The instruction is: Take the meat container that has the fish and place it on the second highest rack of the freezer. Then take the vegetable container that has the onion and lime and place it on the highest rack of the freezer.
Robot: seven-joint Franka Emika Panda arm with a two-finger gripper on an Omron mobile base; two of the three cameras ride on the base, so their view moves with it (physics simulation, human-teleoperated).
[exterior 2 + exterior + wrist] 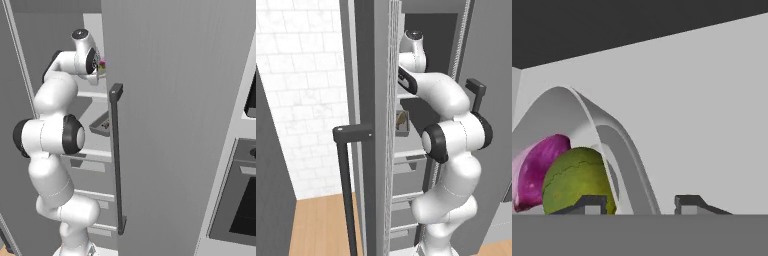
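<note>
Inside the freezer (175,75), the vegetable container (619,145) is seen close up in the hand view, a pale grey dish with its wide rim rising in an arch. The purple onion (534,170) and the green lime (574,180) lie inside it. My gripper (638,205) is open, its fingertips (587,204) standing either side of the dish's rim, apart from it. A speck of the onion (102,64) shows on the top rack beside my hand. One rack lower sits the meat container (402,131) (101,126) with the fish (401,119).
The freezer's open doors flank the arm, one with a dark bar handle (346,175) on the left, one with a handle (116,160) on the right. Pale shelves (92,152) run below. An oven column (240,200) stands at the far right.
</note>
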